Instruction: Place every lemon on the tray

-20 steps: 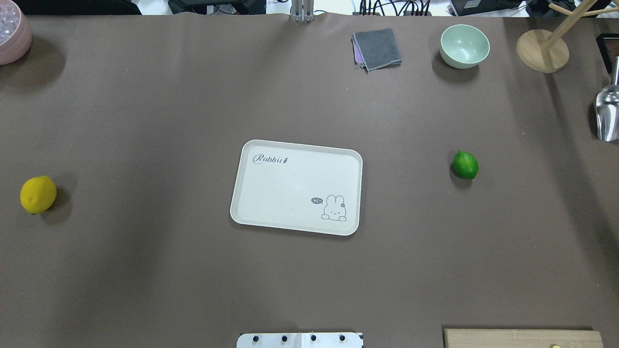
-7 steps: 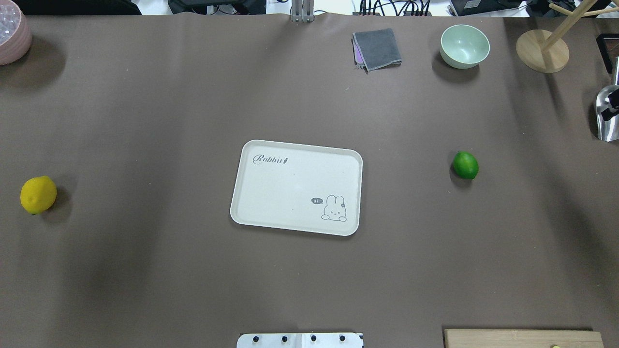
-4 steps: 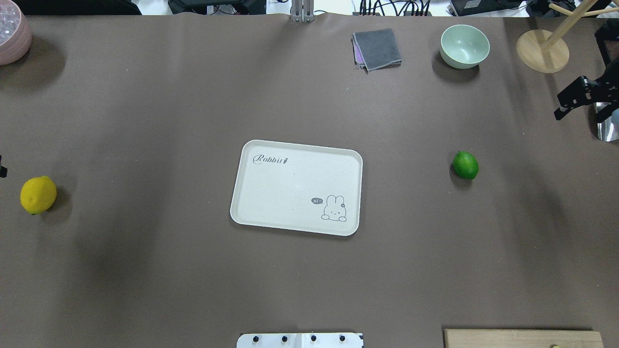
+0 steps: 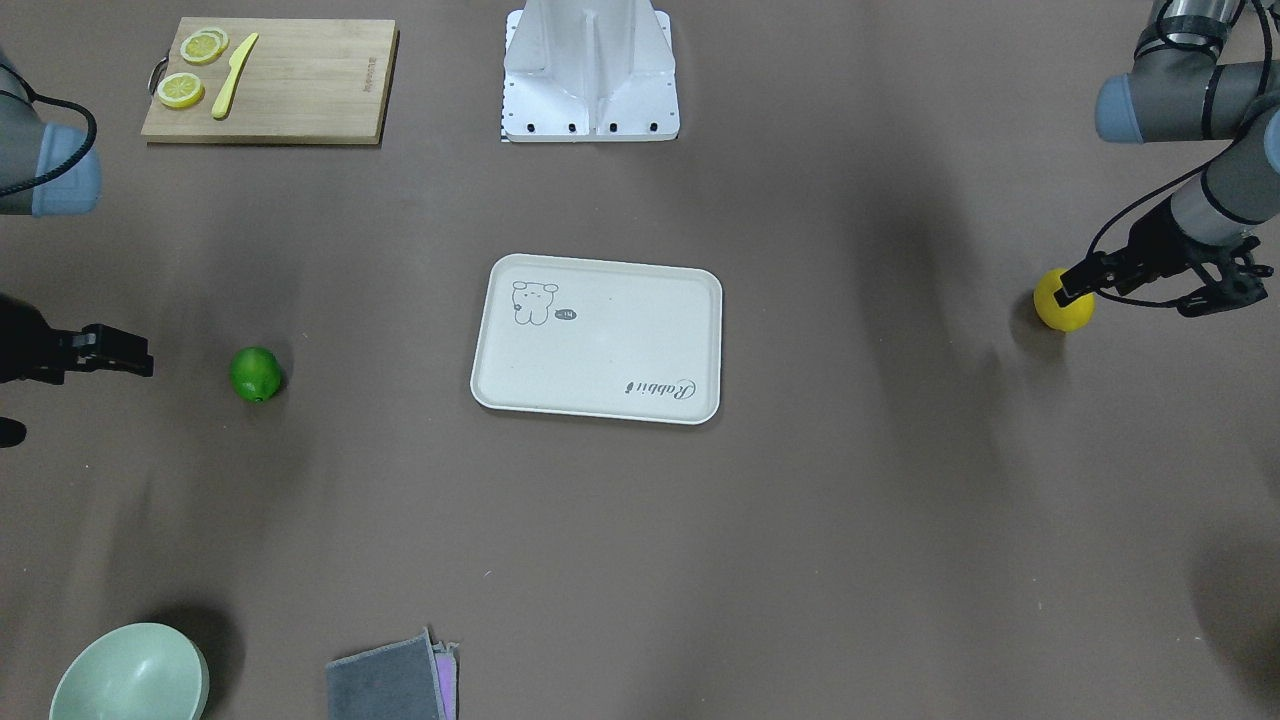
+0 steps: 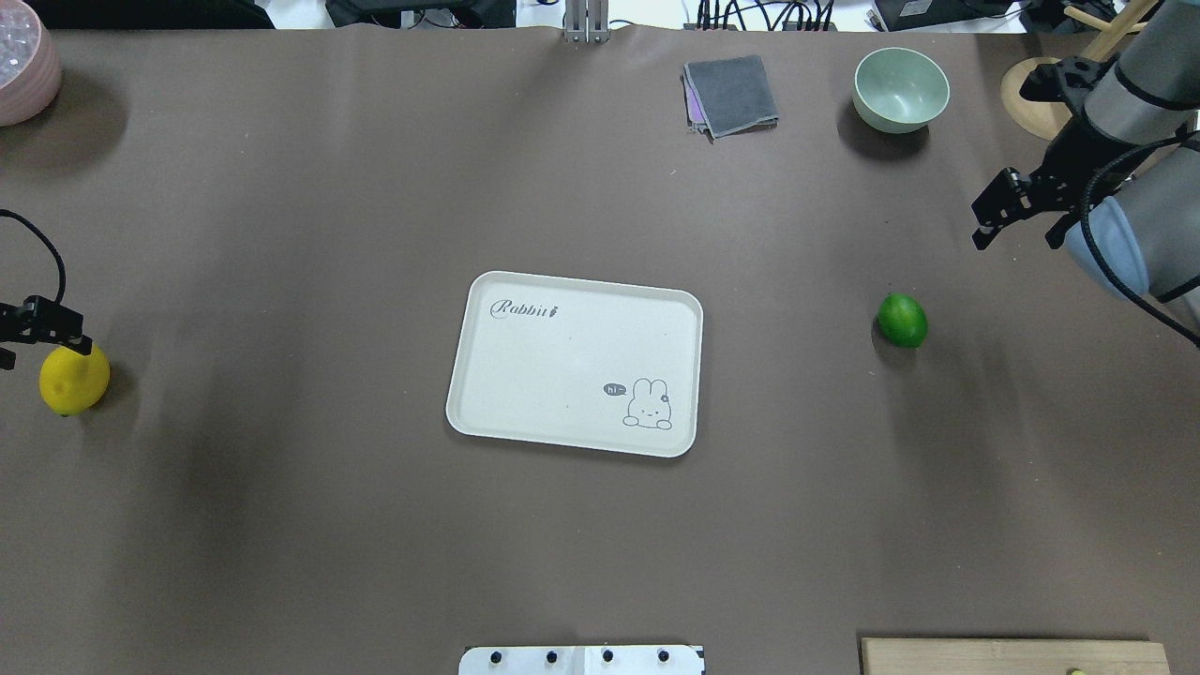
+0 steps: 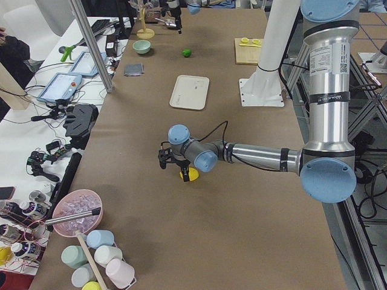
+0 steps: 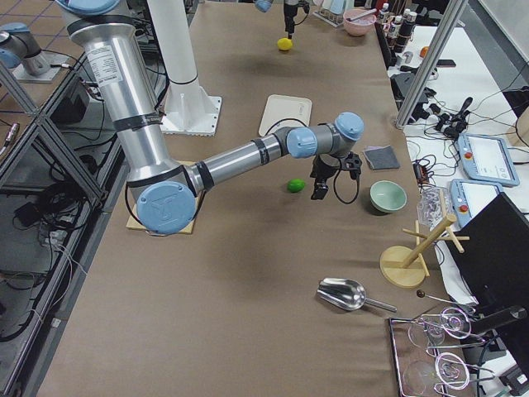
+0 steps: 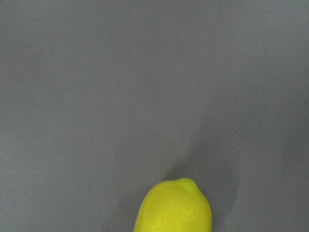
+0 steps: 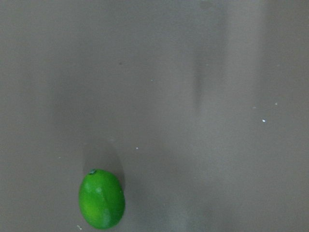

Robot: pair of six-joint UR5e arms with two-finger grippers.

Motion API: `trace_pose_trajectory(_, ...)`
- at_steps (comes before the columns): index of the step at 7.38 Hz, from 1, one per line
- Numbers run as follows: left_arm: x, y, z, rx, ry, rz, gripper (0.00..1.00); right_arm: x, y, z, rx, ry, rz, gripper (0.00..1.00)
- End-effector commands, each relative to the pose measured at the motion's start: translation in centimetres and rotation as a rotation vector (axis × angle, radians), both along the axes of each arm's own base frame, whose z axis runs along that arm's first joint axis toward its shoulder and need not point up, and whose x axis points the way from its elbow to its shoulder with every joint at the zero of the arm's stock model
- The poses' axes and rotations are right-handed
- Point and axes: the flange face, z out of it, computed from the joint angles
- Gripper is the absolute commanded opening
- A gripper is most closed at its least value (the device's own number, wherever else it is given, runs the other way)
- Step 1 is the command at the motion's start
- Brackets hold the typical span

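Observation:
The yellow lemon (image 5: 74, 378) lies at the table's far left, also in the front view (image 4: 1063, 300) and at the bottom of the left wrist view (image 8: 174, 208). My left gripper (image 4: 1126, 300) is open and hovers just over it, not holding it. The green lemon (image 5: 902, 320) lies right of the tray, also in the right wrist view (image 9: 101, 199). My right gripper (image 5: 1017, 239) is open and empty, above and to the far right of the green lemon, apart from it. The cream tray (image 5: 478, 375) sits at the table's middle with nothing on it.
A green bowl (image 5: 900, 89), a grey cloth (image 5: 729, 94) and a wooden stand (image 5: 1050, 98) stand along the far right. A pink bowl (image 5: 23, 61) is at the far left. A cutting board (image 4: 300, 90) with lemon slices and a knife lies beside the robot base (image 4: 590, 70).
Both arms have come into view: the left gripper moved in over the yellow lemon, the right gripper moved in from the right edge toward the green lemon. Lemons and tray have not moved.

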Motion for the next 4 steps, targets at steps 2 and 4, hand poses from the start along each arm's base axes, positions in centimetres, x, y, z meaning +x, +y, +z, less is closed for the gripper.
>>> trace_pose_trajectory(2, 2.8, 0.5, 0.6, 0.008, -0.015, 0.034, 0.96, -7.4, -1.2, 0.1, 0.027, -0.011, -0.092, 0.95)
trace_pose_trajectory(4, 3.6, 1.0, 0.6, 0.021, -0.021, 0.051, 0.30, -10.0, -0.7, 0.8, 0.042, -0.020, -0.129, 0.95)
